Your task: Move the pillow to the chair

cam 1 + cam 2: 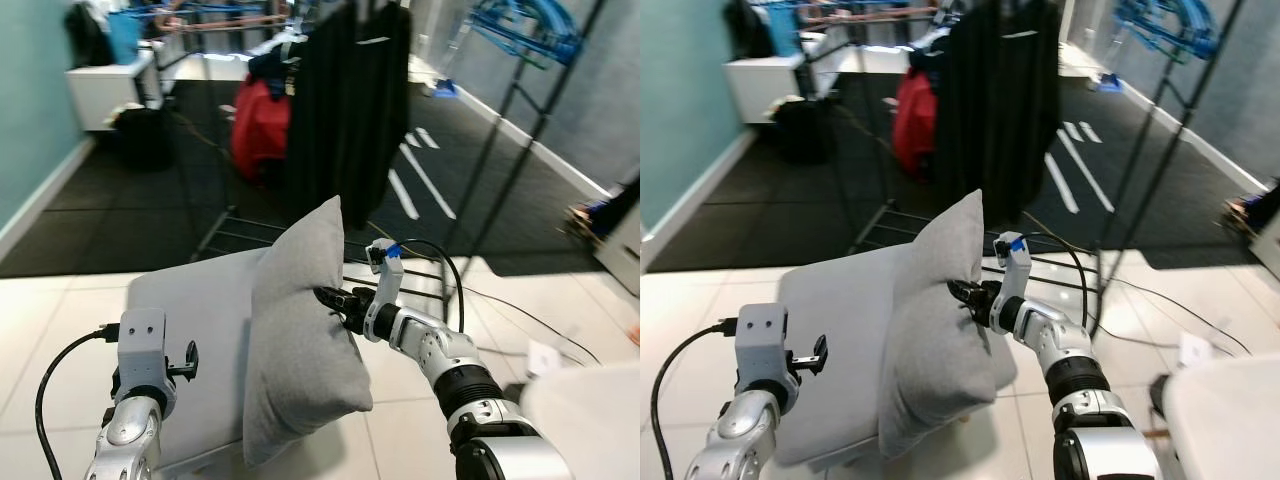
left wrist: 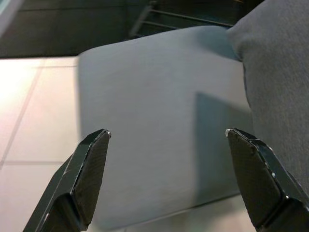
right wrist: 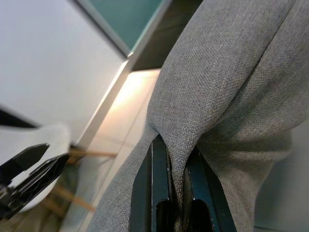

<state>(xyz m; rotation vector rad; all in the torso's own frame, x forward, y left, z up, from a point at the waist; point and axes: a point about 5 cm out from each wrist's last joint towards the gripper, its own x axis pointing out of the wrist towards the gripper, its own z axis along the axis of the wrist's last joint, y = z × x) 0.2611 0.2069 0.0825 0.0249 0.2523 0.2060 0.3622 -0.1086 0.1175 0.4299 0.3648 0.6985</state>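
One grey pillow (image 1: 300, 340), pinched by the right tool (image 1: 330, 297), is held in the air over one grey padded seat (image 1: 190, 320).

Two tools are in play. The right tool's fingers (image 3: 159, 179) are clamped on a fold of the pillow's fabric, a pinch the right wrist view shows close up, together with a white chair (image 3: 29, 145) on wooden legs that sits low at about 8 o'clock in that picture. The left tool (image 2: 166, 169) hovers with its two fingers spread wide and nothing between them, over the seat at about 9 o'clock from the pillow. The head views add what the wrist views lack: a black garment (image 1: 350, 100) hanging at 12 o'clock beyond the pillow, a red bag (image 1: 258, 130) at about 11 o'clock, and white floor tiles (image 1: 60, 320).
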